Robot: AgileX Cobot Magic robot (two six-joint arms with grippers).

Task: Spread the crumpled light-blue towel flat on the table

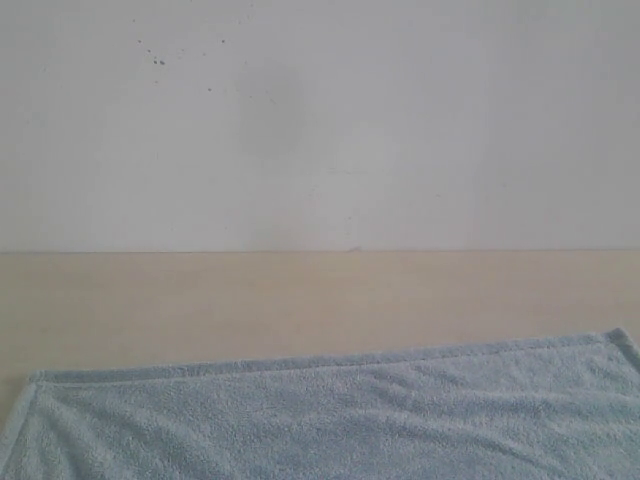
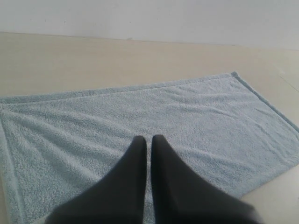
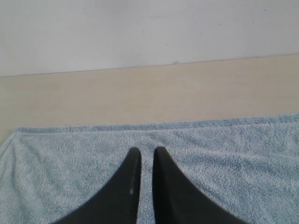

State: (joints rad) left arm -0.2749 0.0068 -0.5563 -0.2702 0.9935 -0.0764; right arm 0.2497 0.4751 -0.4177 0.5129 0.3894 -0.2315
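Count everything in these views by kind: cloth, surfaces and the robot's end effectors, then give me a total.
Towel: 1
Table: 1
Wall: 1
End effectors: 2 (left end effector, right end effector)
Total: 5

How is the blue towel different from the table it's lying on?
The towel is light blue, and the table is pale beige. The towel looks fluffy, with soft ripples and a hemmed edge, while the table looks smooth and plain. The table is bigger: bare table shows beyond the towel's far edge and corners. Both are pale in colour and lie flat.
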